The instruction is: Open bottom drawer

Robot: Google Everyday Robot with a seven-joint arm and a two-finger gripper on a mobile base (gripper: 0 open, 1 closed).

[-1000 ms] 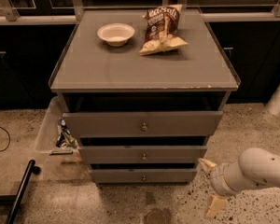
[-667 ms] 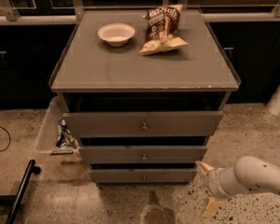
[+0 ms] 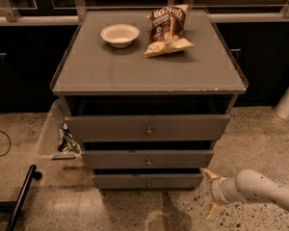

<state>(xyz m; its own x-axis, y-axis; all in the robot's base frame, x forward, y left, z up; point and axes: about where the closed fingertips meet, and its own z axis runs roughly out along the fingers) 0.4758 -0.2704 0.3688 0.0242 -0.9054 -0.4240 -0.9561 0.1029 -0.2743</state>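
Left of the grey cabinet [image 3: 149, 76], a black pole [image 3: 20, 196] slants across the floor and a dark cable [image 3: 2, 146] loops in from the frame edge. A clear plastic bin [image 3: 48, 134] leans against the cabinet's left side; what it holds is hard to make out. On the cabinet top, a white bowl [image 3: 119, 34] sits left of centre and a chip bag [image 3: 167, 30] lies just right of it, the two apart.

The bottom drawer [image 3: 120, 181] is the lowest and slimmest of the cabinet's three fronts, just above the floor. Its long axis runs left to right and its flat front faces the camera, with a small round knob [image 3: 148, 182] at centre. A dark gap shows above it.

The gripper [image 3: 211, 192] hovers low, just off the cabinet's lower right corner, level with the bottom drawer and not touching it. Its two yellowish fingers [image 3: 210, 174] point left toward the cabinet, one above the other, released and spread with nothing between them. The white arm [image 3: 265, 189] reaches in from the right and is cut off by the frame. A white post [image 3: 288, 100] stands further right of the cabinet, also cut off.
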